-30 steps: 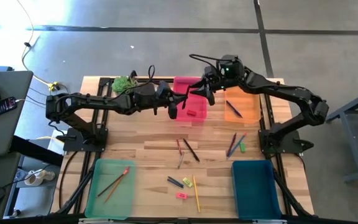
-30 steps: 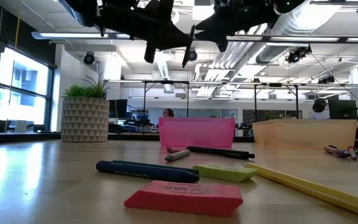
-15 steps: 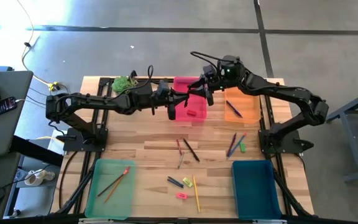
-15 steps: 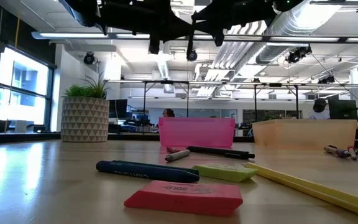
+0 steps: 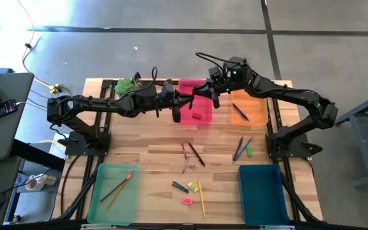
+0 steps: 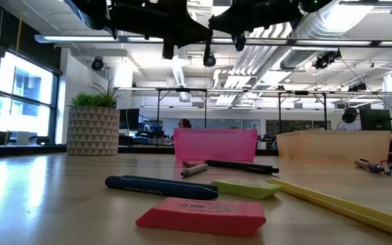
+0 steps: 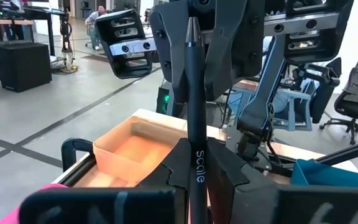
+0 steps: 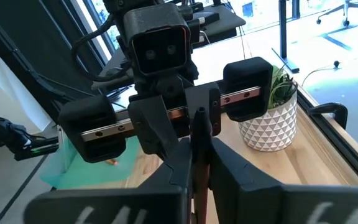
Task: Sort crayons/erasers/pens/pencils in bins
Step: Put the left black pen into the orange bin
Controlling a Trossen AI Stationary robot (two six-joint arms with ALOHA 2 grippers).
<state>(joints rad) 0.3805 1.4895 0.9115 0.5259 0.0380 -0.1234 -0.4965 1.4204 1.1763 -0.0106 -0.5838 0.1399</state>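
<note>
Your two hands meet nose to nose above the pink bin point(image 5: 195, 108) at the far side of the table point(image 5: 158, 153), with one black pen point(image 7: 195, 118) between them. Your left hand point(image 5: 185, 102) has its fingers closed tight on the pen's lower barrel, the printed end down in the grip. Your right hand point(image 5: 204, 94) faces it, fingers pinched on the same pen's far end, so both hands hold it at once, well clear of the table. Just beside them the orange bin point(image 5: 248, 107) holds a dark pen. At the near edge, the light green bin point(image 5: 114, 188) holds two pencils, and the teal bin point(image 5: 259, 185) sits at the opposite near corner. Loose on the wood between them: a blue crayon point(image 6: 160, 186), a yellow-green eraser point(image 6: 245, 188), a pink eraser point(image 6: 201, 212) and a long yellow pencil point(image 6: 339, 204). A potted plant point(image 5: 128, 85) stands at the far edge.
</note>
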